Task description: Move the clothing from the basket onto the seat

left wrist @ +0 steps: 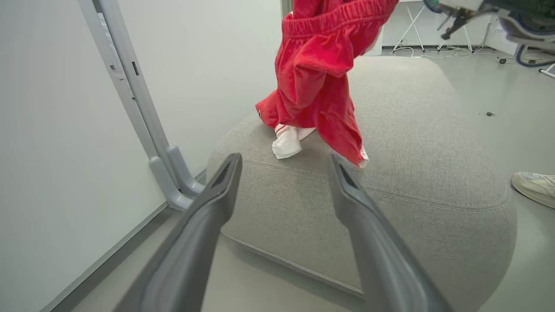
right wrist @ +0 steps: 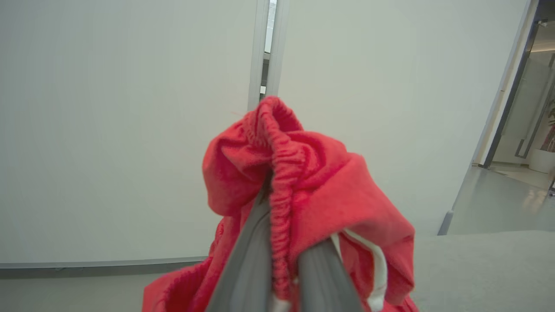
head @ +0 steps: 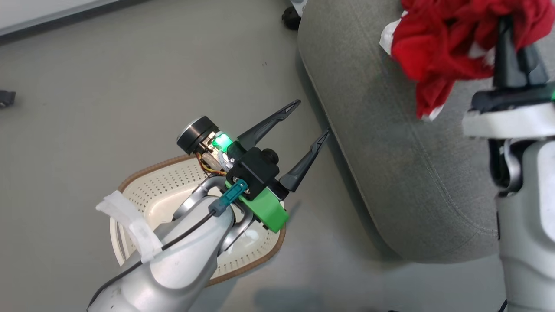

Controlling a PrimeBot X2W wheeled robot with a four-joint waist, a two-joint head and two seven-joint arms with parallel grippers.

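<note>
The clothing (head: 438, 43) is a bunched red garment with white trim, hanging over the grey seat (head: 390, 164) at the top right. My right gripper (head: 505, 30) is shut on it, fingers pinching the elastic waistband (right wrist: 282, 173). In the left wrist view the clothing (left wrist: 316, 78) hangs down and its white cuff (left wrist: 286, 145) rests on the seat (left wrist: 416, 156). My left gripper (head: 311, 118) stands open with nothing in it, between the basket and the seat's edge. The cream basket (head: 143, 175) sits on the floor under my left forearm, which hides part of it.
A pale partition wall with a grey foot (left wrist: 173, 182) stands behind the seat. A person's shoe (left wrist: 535, 186) rests on the floor beside the seat. A black caster (head: 290, 17) and a small dark object (head: 6, 97) lie on the grey floor.
</note>
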